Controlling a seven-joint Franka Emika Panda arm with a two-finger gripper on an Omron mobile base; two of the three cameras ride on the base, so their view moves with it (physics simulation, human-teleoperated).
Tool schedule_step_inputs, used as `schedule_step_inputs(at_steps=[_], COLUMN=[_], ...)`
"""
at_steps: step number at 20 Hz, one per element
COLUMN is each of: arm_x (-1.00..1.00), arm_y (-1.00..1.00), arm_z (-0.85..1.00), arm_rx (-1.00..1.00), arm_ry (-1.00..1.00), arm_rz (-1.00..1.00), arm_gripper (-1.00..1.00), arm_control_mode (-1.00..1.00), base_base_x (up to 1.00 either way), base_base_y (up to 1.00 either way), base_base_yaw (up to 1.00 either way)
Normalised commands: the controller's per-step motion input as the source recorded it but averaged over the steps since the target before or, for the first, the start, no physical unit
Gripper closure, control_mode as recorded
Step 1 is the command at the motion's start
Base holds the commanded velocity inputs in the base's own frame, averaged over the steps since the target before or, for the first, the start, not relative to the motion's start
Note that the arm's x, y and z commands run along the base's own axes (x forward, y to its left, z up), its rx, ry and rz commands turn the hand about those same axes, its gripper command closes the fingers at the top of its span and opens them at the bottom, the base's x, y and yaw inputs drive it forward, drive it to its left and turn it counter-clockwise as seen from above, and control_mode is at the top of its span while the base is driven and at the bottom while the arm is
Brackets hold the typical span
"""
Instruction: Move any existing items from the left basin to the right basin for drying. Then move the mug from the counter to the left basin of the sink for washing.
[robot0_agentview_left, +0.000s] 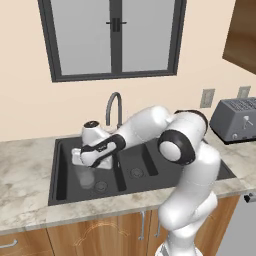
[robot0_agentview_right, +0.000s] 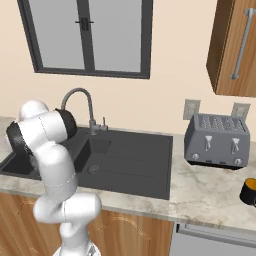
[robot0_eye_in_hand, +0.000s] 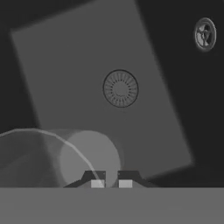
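Gripper (robot0_eye_in_hand: 111, 183) clenched on glass (robot0_agentview_left: 86, 176) rim, inside left basin (robot0_agentview_left: 62, 172), left of its drain (robot0_eye_in_hand: 120, 89). Mug (robot0_agentview_right: 249, 191) right of toaster (robot0_agentview_right: 216, 140).

Matte-black sink (robot0_agentview_left: 65, 192), marbled stone counter (robot0_agentview_left: 25, 210), clear glass (robot0_agentview_left: 86, 176), wooden cabinets (robot0_agentview_left: 100, 235)

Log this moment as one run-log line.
phase: clear left basin | hand: shut on glass rim, in left basin | right basin: no glass yet | mug: on counter
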Motion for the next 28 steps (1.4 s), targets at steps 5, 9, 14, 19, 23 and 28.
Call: schedule_step_inputs(at_steps=[5, 9, 14, 19, 23, 28], arm_x=[-0.34, -0.49, -0.61, -0.32, -0.04, 0.0], arm_y=[-0.31, -0.55, -0.71, -0.73, -0.68, -0.52], arm_z=[1.0, 0.97, 0.82, 0.61, 0.37, 0.15], arm_rx=[0.05, 0.04, 0.01, 0.0, 0.0, 0.0], arm_ry=[-0.23, -0.16, -0.02, 0.01, 0.01, 0.01], arm_rz=[0.0, 0.0, 0.0, 0.0, 0.0, 0.0], arm_gripper=[1.0, 1.0, 1.0, 1.0, 1.0, 1.0], arm_control_mode=[-1.0, -1.0, -1.0, -1.0, -1.0, -1.0], base_base_x=[0.0, 0.0, 0.0, 0.0, 0.0, 0.0], base_base_y=[0.0, 0.0, 0.0, 0.0, 0.0, 0.0], base_base_yaw=[0.0, 0.0, 0.0, 0.0, 0.0, 0.0])
